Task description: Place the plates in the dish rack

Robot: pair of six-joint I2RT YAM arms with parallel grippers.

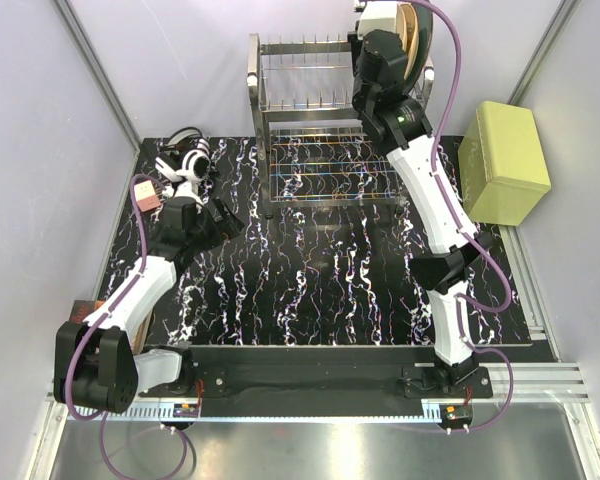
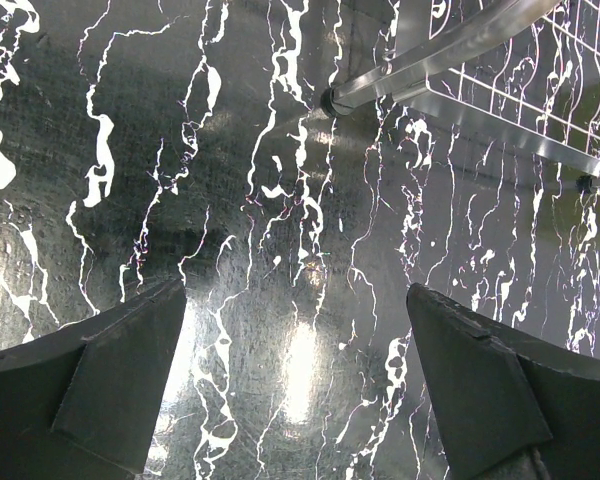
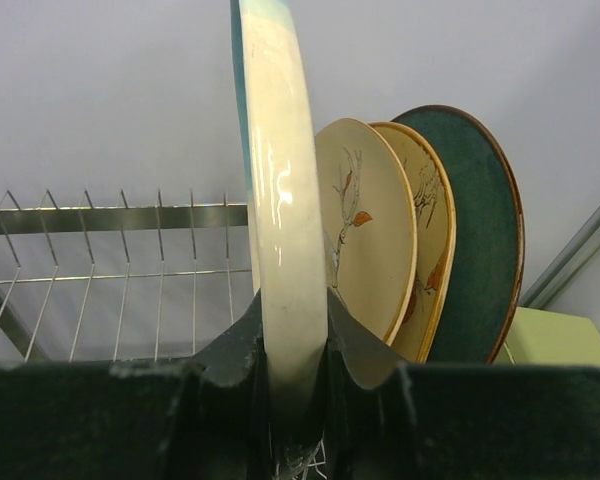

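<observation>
Gripping the cream plate [image 3: 280, 250] edge-on, the right hand [image 3: 296, 345] is closed tight on its rim. Its wrist view shows this, with two peach branch-marked plates [image 3: 365, 230] and a teal plate [image 3: 485, 230] upright just beyond in the dish rack [image 3: 110, 215]. From above, the rack stands at the far edge of the black, white-veined worktop [image 1: 330, 270]. Pale walls [image 1: 180, 60] surround it, and an olive-green box [image 1: 505, 160] sits beside its right edge. The left hand [image 2: 295, 380] hovers over the worktop near a rack foot, spread wide and holding nothing.
</observation>
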